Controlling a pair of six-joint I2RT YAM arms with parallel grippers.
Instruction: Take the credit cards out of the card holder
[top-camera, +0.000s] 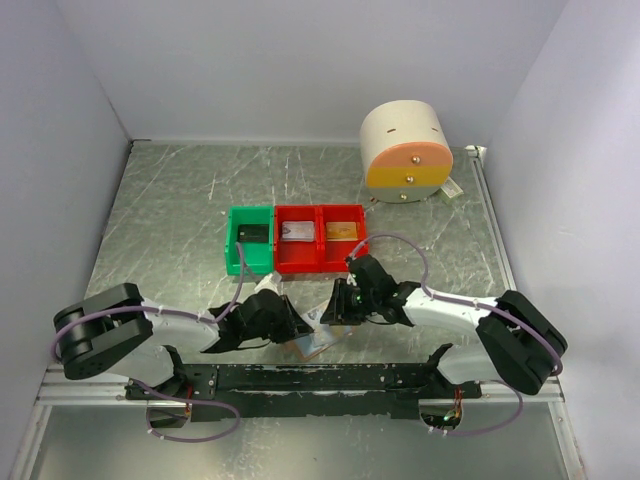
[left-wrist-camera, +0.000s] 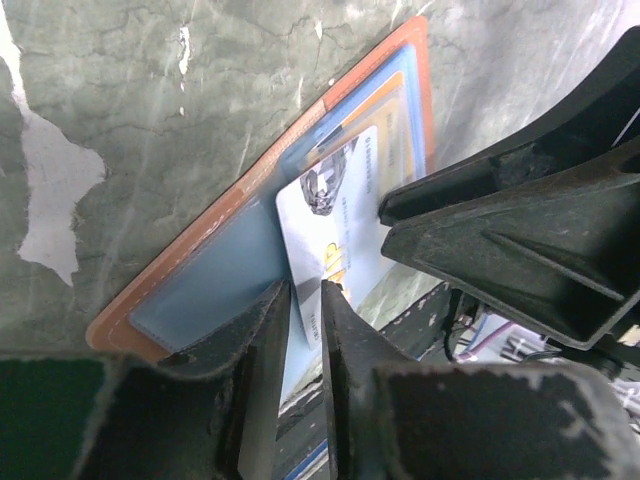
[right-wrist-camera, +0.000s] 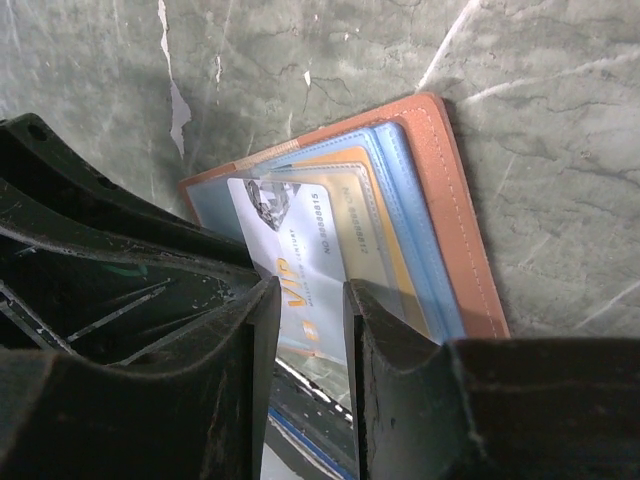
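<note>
The card holder (top-camera: 314, 345) lies open on the table near the front edge, tan leather (right-wrist-camera: 455, 220) outside and pale blue inside (left-wrist-camera: 215, 285). A silver-grey credit card (left-wrist-camera: 335, 225) marked VIP (right-wrist-camera: 300, 245) sticks partly out of a pocket, and a gold one (right-wrist-camera: 362, 215) sits behind clear plastic. My left gripper (left-wrist-camera: 305, 290) points down over the silver card's corner, jaws a narrow gap apart. My right gripper (right-wrist-camera: 312, 290) stands open over the same card from the other side, one finger (right-wrist-camera: 385, 310) on the pockets. Both grippers (top-camera: 290, 322) (top-camera: 338, 308) crowd the holder.
Behind the holder stand a green bin (top-camera: 232, 250) with a dark card (top-camera: 253, 234) and two red bins (top-camera: 297, 262) (top-camera: 360, 240) with a silver card (top-camera: 298, 232) and a gold card (top-camera: 341, 231). A cream cylinder (top-camera: 400, 135) with an orange band stands at back right.
</note>
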